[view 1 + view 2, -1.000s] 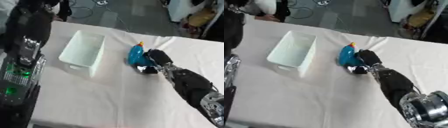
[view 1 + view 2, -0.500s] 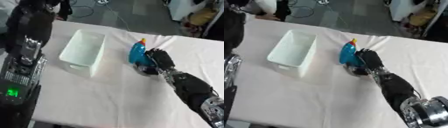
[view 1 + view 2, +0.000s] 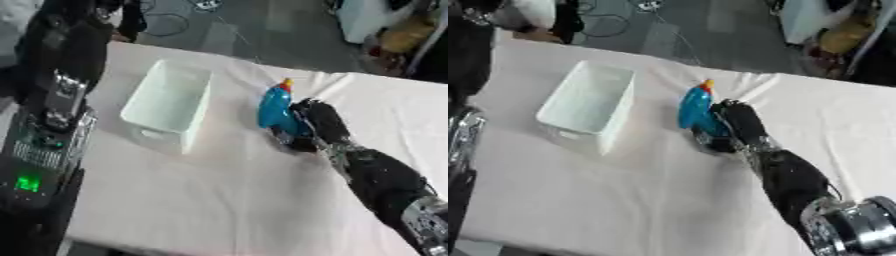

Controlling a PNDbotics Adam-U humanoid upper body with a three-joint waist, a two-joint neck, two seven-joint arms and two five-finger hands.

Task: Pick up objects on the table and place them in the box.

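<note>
One blue toy (image 3: 276, 111) is held just above the table (image 3: 219, 200) by curled fingers (image 3: 294, 136) of the right hand (image 3: 317, 124); its long axis points away, box (image 3: 168, 102) to its left

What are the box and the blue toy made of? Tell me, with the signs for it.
Box: probably thin moulded plastic, pale and slightly translucent, with smooth walls and a rolled rim. Blue toy: likely plastic or rubber, smooth and glossy, with solid blue, yellow and red colouring; which one cannot be told.

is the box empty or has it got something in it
Empty: the box shows only its pale bare inside. The blue toy is outside, just above the table, in the right robot hand.
</note>
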